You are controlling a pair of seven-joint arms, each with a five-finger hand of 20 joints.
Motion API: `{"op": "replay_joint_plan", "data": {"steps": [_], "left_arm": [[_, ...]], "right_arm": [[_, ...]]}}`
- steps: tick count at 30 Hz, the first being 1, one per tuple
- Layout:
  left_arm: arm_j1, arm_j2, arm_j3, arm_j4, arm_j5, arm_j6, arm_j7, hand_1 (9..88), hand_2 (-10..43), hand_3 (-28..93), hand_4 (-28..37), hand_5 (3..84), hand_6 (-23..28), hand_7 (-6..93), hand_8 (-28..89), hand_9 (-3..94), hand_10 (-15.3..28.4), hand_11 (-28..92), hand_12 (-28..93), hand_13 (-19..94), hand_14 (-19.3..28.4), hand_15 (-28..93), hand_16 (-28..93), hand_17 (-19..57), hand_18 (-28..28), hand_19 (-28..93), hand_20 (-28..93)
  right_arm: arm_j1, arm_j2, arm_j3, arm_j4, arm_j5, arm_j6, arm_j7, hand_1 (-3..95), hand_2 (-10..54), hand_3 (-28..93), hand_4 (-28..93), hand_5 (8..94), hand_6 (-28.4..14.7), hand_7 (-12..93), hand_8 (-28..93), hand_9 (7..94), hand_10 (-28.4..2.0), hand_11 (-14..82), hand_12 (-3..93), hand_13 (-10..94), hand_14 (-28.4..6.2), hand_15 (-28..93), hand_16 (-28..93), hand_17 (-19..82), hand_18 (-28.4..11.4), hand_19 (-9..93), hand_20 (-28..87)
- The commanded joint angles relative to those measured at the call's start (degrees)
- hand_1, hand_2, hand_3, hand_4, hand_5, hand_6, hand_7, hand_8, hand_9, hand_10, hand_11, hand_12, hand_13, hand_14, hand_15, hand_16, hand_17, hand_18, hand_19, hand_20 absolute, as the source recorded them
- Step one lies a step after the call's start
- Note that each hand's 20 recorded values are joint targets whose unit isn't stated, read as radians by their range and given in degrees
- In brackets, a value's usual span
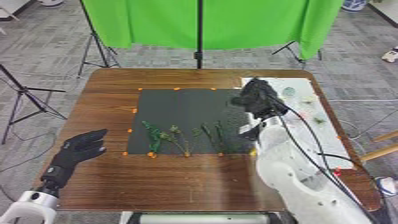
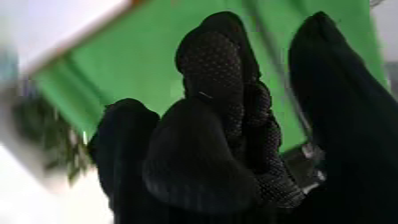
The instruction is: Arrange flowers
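Black-gloved, the right hand (image 1: 258, 97) hangs over the white sheet (image 1: 333, 145), fingers (image 2: 342, 100) nearly closed; a low, gentle pinch should best spare the green sprigs (image 1: 153, 138).

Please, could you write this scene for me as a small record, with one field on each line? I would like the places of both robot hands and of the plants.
Surface: brown wooden table
Work area: dark mat, with orange marks along its edge
Stems on mat: several green stems, lying side by side at the near part
Beside mat: white sheet on the right, with small green pieces
Left robot hand: left of the mat
Right robot hand: where mat and sheet meet; grasp unclear
Background: green cloth
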Motion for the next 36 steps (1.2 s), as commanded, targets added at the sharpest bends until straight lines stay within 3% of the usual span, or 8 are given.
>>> {"op": "replay_joint_plan", "data": {"steps": [1, 8, 19, 24, 28, 31, 36], "left_arm": [[0.88, -0.66, -0.03, -0.37, 0.42, -0.06, -0.4, 35.0, -9.3, 66, -11.4, 42.0, 4.2, 13.2, -6, 32.3, 11.0, 14, 15, 31, 16.1, 13, 4, 9.9, 13.1, 10, 22], [1.04, -0.88, -0.05, -0.48, 0.5, -0.29, -0.54, 34.7, -9.0, 65, -11.2, 42.1, 4.3, 12.9, -6, 32.5, 11.3, 14, 15, 31, 16.1, 13, 4, 9.9, 13.1, 10, 22], [0.75, -0.83, -0.03, -0.36, 0.43, -0.85, -1.06, 34.7, -8.9, 65, -11.0, 42.2, 4.3, 12.6, -6, 32.7, 11.3, 14, 15, 31, 16.2, 14, 3, 9.8, 13.1, 10, 21], [0.9, -0.81, -0.06, -0.46, 0.44, -1.25, -1.07, 34.5, -8.9, 65, -10.9, 42.1, 4.3, 12.5, -6, 32.7, 11.4, 14, 15, 31, 16.3, 14, 4, 9.8, 13.1, 10, 21], [0.83, -0.72, -0.11, -0.43, 0.4, -1.5, -1.37, 34.4, -8.9, 65, -10.9, 42.0, 4.2, 12.3, -6, 32.7, 11.3, 14, 15, 31, 16.3, 14, 3, 9.8, 13.1, 10, 21], [0.8, -0.62, -0.13, -0.4, 0.35, -1.64, -1.51, 34.6, -8.8, 65, -10.9, 42.1, 4.2, 12.3, -6, 32.8, 11.3, 14, 15, 31, 16.3, 14, 3, 9.8, 13.1, 10, 21], [0.95, -0.22, -0.28, -0.37, 0.22, -1.31, -1.17, 34.6, -8.7, 65, -10.9, 42.1, 4.2, 12.3, -6, 33.0, 11.4, 14, 15, 31, 16.3, 14, 4, 9.9, 13.1, 10, 21]], "right_arm": [[2.61, 5.3, 4.06, 4.83, -0.32, -11.88, 5.51, 38.6, -9.5, 63, -8, 67.0, -2.7, 16, -5, 75.7, -17.4, 24.5, 27.6, 89, -3.7, 59, 38, 63, -15.5, 93, 62], [2.97, 5.78, 2.06, 10.25, -1.61, -16.29, 7.42, 37.8, -9.5, 63, -8, 62.5, -2.2, 13, -6, 73.6, -18.2, 20.9, 25.9, 88, -4.1, 59, 37, 61, -15.7, 93, 61], [1.7, 6.97, 1.01, 12.26, -6.51, -15.52, 8.34, 38.7, -9.5, 63, -8, 59.5, -1.0, 11, -7, 75.9, -17.0, 20.9, 25.0, 91, -2.7, 58, 36, 64, -14.7, 93, 60], [-0.34, 7.05, 0.92, 12.61, -7.47, -12.07, 7.95, 44.1, -9.5, 64, -10, 61.2, -0.7, 12, -7, 78.1, -15.8, 23.8, 25.6, 92, -1.8, 58, 36, 66, -13.1, 93, 59], [-1.88, 7.06, 0.16, 13.97, -9.37, -6.36, 6.69, 53.2, -9.5, 58, -11, 64.6, -0.7, 14, -8, 82.6, -13.2, 18.1, 37.2, 94, -0.7, 58, 36, 67, -11.7, 93, 57], [-2.75, 7.02, -0.21, 14.84, -9.99, -2.78, 5.84, 62.5, -9.5, 50, -8, 72.6, -2.2, 18, 12, 88.8, -11.0, 12.2, 44.1, 94, 0.4, 60, 33, 69, -10.7, 93, 56], [-3.07, 7.04, 0.67, 13.72, -8.9, 0.38, 5.16, 65.8, -9.5, 51, -10, 79.3, -4.0, 21, 18, 91.4, -10.3, 12.7, 45.0, 94, 0.7, 61, 32, 70, -10.3, 93, 56]]}}
